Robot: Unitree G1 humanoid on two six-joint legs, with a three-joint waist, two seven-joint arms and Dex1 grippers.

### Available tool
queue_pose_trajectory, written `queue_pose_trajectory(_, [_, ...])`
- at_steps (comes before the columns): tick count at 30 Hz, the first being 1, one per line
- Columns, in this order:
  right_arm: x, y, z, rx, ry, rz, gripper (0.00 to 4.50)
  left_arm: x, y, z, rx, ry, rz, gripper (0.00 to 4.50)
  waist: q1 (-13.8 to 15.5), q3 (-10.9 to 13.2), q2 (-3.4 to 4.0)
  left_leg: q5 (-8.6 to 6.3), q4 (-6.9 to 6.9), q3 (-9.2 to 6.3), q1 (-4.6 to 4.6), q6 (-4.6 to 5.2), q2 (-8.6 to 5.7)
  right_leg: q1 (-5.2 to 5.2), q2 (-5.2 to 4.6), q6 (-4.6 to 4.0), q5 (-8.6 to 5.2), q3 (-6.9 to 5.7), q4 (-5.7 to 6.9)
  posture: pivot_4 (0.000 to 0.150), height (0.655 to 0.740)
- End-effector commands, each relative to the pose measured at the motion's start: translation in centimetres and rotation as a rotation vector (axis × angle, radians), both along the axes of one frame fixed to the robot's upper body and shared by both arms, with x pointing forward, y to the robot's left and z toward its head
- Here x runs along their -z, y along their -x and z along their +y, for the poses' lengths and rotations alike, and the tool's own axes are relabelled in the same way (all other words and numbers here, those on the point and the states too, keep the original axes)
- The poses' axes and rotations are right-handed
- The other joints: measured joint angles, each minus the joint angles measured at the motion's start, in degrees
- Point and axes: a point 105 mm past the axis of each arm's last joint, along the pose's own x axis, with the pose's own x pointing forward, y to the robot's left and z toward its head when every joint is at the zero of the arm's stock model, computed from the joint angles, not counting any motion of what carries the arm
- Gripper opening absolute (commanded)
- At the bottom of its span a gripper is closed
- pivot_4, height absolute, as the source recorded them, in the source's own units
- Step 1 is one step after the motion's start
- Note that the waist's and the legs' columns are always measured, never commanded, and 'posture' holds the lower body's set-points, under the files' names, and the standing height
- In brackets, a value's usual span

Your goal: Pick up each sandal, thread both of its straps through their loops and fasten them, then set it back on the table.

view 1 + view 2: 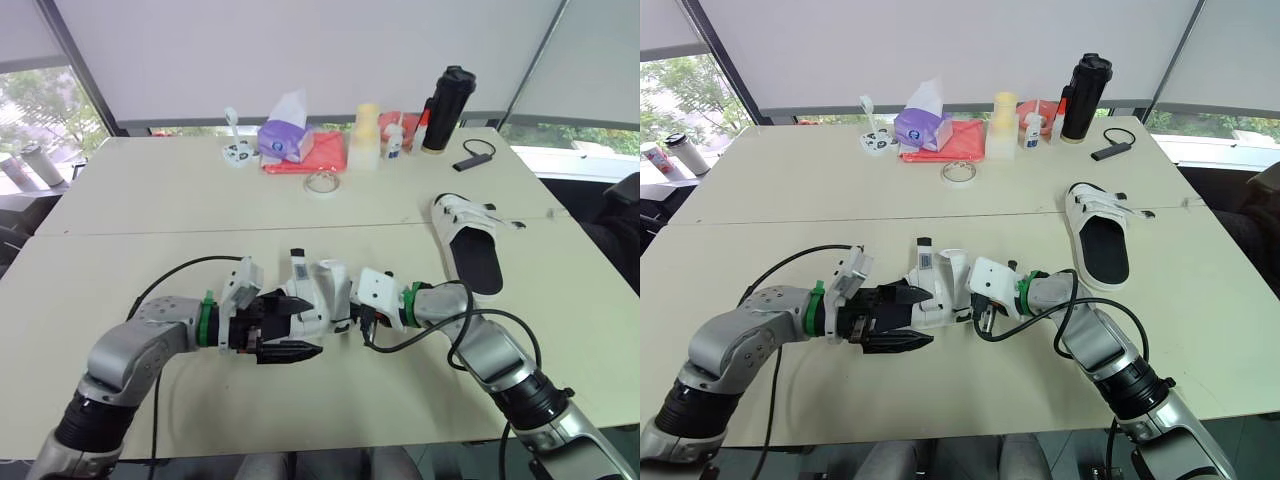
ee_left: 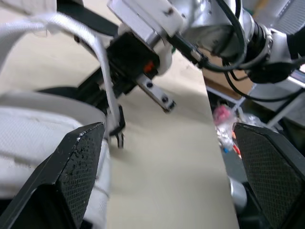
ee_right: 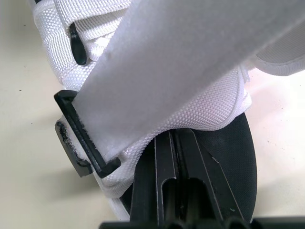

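Observation:
One white sandal with a black sole (image 1: 318,296) rests on the near table between my two grippers. My left gripper (image 1: 300,328) is open, and the sandal rests against one of its fingers (image 2: 71,167). My right gripper (image 1: 352,322) is shut at the edge of that sandal's upper. Up close, the wide strap (image 3: 190,62) passes through a black loop (image 3: 78,138). The other white sandal (image 1: 468,245) lies flat on the table to the right, sole down, clear of both grippers.
Along the far table stand a purple tissue pack (image 1: 285,135), a red bag (image 1: 318,152), a yellow bottle (image 1: 365,135), a black flask (image 1: 445,97), a tape roll (image 1: 322,182) and a black dongle (image 1: 473,155). Black cables (image 1: 180,272) trail from both wrists.

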Motion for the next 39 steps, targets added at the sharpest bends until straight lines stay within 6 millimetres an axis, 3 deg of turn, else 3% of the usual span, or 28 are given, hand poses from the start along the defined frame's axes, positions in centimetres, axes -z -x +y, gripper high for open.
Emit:
queue_pose_trajectory(1, [2.1,0.5,-0.6,0.013,0.048,0.071,0.0,0.4,1.3,-0.1,0.036,-0.025,0.008,4.46,0.01,0.01,0.01,0.0,0.0,0.01,0.0,0.0,0.0,-0.01,0.0,0.0,0.0,0.01,0.0,0.15,0.7296])
queue_pose_trajectory(7, [2.3,0.8,-0.4,0.003,0.05,0.08,0.0,4.5,2.4,-1.6,-0.023,-0.038,0.111,4.46,0.04,0.0,0.02,-0.01,0.01,0.04,0.0,-0.01,-0.01,0.01,-0.05,-0.01,0.0,0.06,0.0,0.15,0.7296])
queue_pose_trajectory(16, [2.4,1.0,-0.4,0.001,0.053,0.082,0.0,5.8,0.2,-3.1,-0.145,0.007,0.078,4.46,0.08,-0.02,0.03,-0.01,0.01,0.05,0.0,-0.01,-0.01,0.0,-0.06,-0.02,0.0,0.06,-0.01,0.15,0.7296])
queue_pose_trajectory(24, [2.4,1.1,-0.7,0.014,0.053,0.084,0.0,4.0,-1.4,-4.5,-0.273,0.124,0.03,4.46,0.43,-0.01,0.03,0.0,0.06,0.04,0.0,-0.01,-0.03,0.05,-0.06,-0.04,0.02,0.04,-0.01,0.15,0.7296])
queue_pose_trajectory(34, [2.3,1.0,-0.7,0.018,0.053,0.083,0.0,1.6,-1.5,-4.9,-0.244,0.184,0.012,4.46,1.31,-0.01,0.02,0.0,0.11,0.06,0.0,-0.01,-0.03,0.04,-0.05,-0.06,0.04,0.05,0.0,0.15,0.7296])
queue_pose_trajectory(39, [2.3,1.0,-0.7,0.018,0.055,0.081,0.0,1.5,-1.2,-4.6,-0.225,0.195,0.025,4.46,1.28,0.0,0.03,0.0,0.11,0.07,-0.01,0.0,-0.03,0.04,-0.04,-0.06,0.04,0.04,0.0,0.15,0.7296])
